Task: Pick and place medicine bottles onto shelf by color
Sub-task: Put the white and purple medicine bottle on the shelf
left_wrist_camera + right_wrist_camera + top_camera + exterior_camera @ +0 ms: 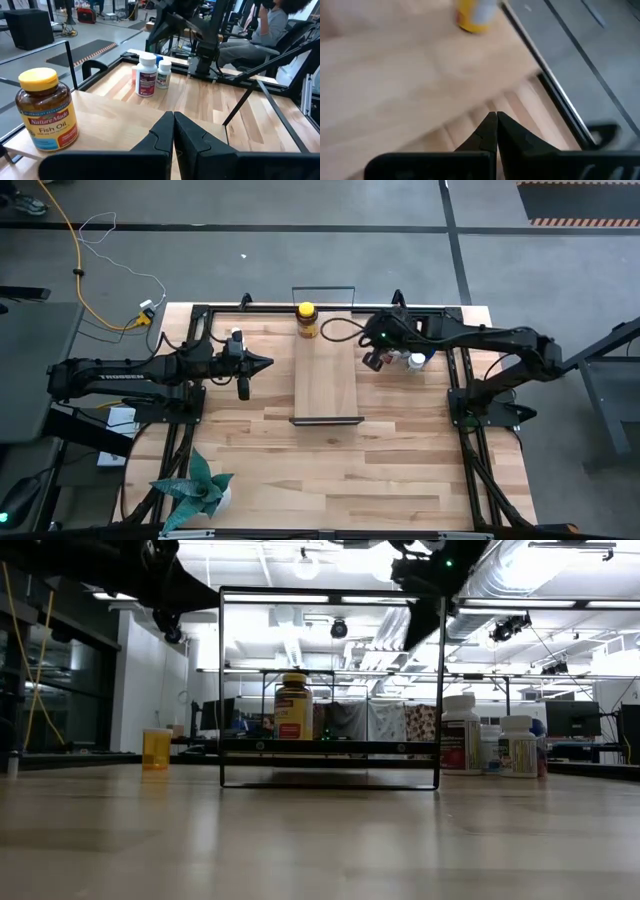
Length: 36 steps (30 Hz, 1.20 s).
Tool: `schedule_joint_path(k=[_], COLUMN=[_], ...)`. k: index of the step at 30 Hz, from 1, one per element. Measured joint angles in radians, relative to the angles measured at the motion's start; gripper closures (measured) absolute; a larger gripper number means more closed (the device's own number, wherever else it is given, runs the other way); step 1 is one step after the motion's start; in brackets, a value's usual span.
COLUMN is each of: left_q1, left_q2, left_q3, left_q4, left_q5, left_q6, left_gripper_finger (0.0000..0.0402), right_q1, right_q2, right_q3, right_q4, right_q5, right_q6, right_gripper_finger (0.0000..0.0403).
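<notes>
Amber bottle (46, 111) beyond shut left gripper (173, 131)

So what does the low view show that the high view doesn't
Only the low view shows the small orange bottle left of the shelf frame. Only the high view shows the whole shelf and the potted plant. Both show the yellow-capped fish oil bottle and the white bottles.

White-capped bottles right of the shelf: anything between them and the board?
Nothing visible. The white-capped medicine bottles stand on bare tabletop beside the light-wood shelf board; the amber yellow-capped bottle sits at its far end. The right gripper hangs shut above.
</notes>
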Motion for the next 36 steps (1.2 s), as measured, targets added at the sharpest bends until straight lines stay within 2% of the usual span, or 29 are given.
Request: schedule_joint_path(k=[3,5,14,18,23,28,36], left_q1=[0.0,0.0,0.0,0.0,0.0,0.0,0.0], left_q2=[0.0,0.0,0.0,0.0,0.0,0.0,0.0], left_q3=[0.0,0.0,0.0,0.0,0.0,0.0,0.0], left_q4=[0.001,0.001,0.0,0.0,-0.001,-0.002,-0.002], left_q5=[0.0,-0.01,-0.031,-0.025,-0.023,-0.022,-0.022], left_q6=[0.0,0.0,0.0,0.0,0.0,0.0,0.0], left_gripper_finger=[0.0401,0.0401,0.0401,0.0401,0.0401,0.0401,0.0401], right_q1=[-0.025,-0.05,-0.199,-0.251,-0.286,-0.308,-0.326], right_q2=[-0.004,-0.004,0.003,0.008,0.008,0.008,0.008], right_q3=[0.0,0.0,-0.001,-0.001,-0.001,-0.049,-0.14], right_q4=[-0.074,-0.123,-0.241,-0.246,-0.248,-0.217,-0.092], right_q5=[0.035,0.032,-0.059,-0.136,-0.14,-0.133,-0.15], right_q6=[0.073,0.102,0.244,0.279,0.31,0.412,0.446], right_gripper_finger=[0.0385,0.0359,0.0164,0.0104,0.0079,0.0077,0.0077])
